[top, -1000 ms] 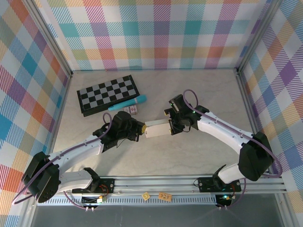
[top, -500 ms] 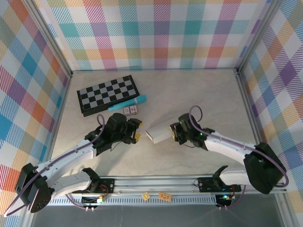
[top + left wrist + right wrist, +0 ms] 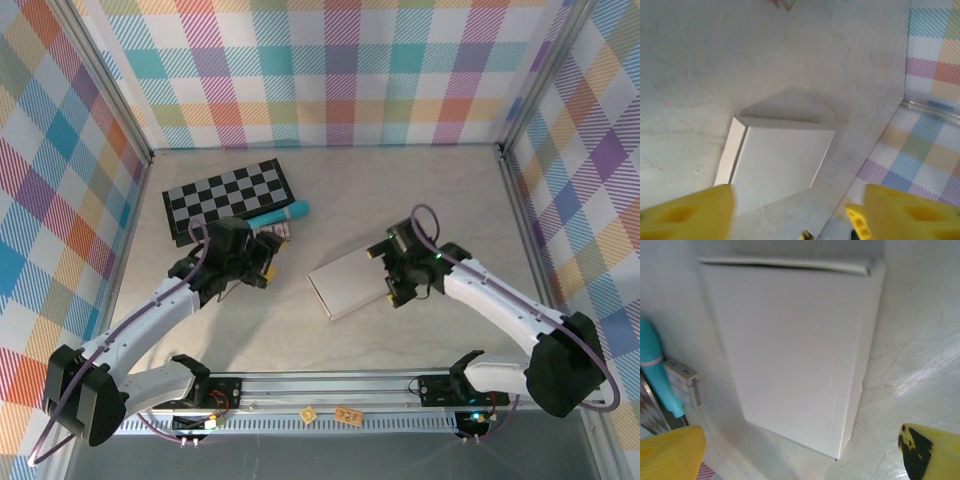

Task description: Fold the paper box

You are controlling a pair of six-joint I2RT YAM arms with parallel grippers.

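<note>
Reference: the checkerboard (image 3: 228, 200). The paper box (image 3: 348, 282) lies flat on the table, toward my bases and to the right of the board, well apart from it, with its long axis running away from the board. My right gripper (image 3: 388, 272) stands just beside the box's short end farthest from the board, jaws wide, empty. My left gripper (image 3: 264, 258) sits just off the board's near edge, between board and box, jaws wide, empty. I judge the left arm nearer.

A: Colours?
B: Paper box (image 3: 347, 283) plain white. Checkerboard (image 3: 228, 197) black-and-grey checks. Tube (image 3: 270, 218) teal.
A: Surroundings?
B: Counter (image 3: 420, 190) pale grey, marbled. Walls (image 3: 340, 70) pastel plaid. Left claw (image 3: 795, 215), right claw (image 3: 800, 450): yellow fingers (image 3: 685, 212).
</note>
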